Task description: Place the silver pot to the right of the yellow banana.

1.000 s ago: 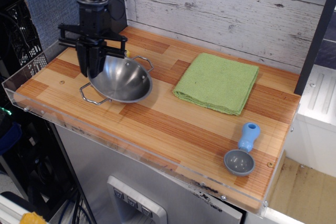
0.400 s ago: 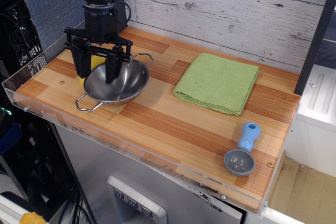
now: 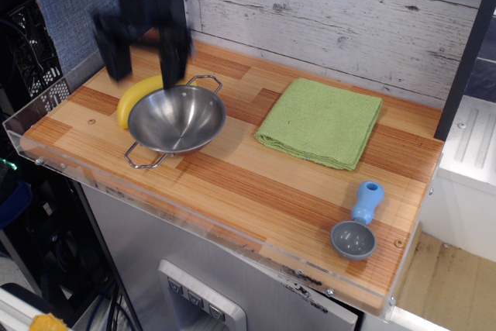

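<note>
The silver pot (image 3: 177, 119) rests upright on the wooden table at the left, with wire loop handles at its back right and front left. The yellow banana (image 3: 134, 98) lies just behind and to the left of it, touching or nearly touching the pot's rim and partly hidden by it. My gripper (image 3: 144, 58) is raised above the banana and the pot's back-left rim. It is motion-blurred, its two fingers are spread wide apart and it holds nothing.
A folded green cloth (image 3: 321, 122) lies at the back middle of the table. A small grey scoop with a blue handle (image 3: 358, 222) lies near the front right. A clear plastic lip (image 3: 46, 141) runs along the table's left and front edges. A plank wall stands behind.
My gripper has opened, let go of the pot and risen. The pot has settled flat on the table. The banana, hidden before by the gripper, now shows.
</note>
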Motion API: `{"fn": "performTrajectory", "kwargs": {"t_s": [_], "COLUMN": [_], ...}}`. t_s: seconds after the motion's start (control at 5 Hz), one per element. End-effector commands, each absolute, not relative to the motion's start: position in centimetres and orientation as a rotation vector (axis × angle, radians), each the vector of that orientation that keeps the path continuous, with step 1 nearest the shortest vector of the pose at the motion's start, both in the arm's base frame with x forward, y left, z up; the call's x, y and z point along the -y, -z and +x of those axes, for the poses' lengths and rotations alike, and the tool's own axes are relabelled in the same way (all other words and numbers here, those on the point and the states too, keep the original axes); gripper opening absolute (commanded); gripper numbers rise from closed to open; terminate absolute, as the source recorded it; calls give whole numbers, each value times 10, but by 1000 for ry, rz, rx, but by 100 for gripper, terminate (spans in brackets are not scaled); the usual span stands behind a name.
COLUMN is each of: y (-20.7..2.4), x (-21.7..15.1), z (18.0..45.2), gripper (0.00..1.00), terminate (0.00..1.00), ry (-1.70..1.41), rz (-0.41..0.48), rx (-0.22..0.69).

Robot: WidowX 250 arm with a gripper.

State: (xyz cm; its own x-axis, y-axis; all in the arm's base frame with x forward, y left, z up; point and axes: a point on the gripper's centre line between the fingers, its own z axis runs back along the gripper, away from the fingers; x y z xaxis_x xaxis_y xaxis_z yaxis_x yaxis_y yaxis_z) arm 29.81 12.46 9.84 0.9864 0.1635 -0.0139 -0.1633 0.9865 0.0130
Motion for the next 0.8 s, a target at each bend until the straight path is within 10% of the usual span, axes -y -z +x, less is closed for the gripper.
{"fn": "performTrajectory", "kwargs": {"t_s": [0.0,0.6], "y": [-209,-215], "x": [-137,-120], "z": [284,293], "gripper": [100,100], "terminate": [0,0], "ry": [-130,-3], "rz": [-17,-50], "rx": [258,239]}}
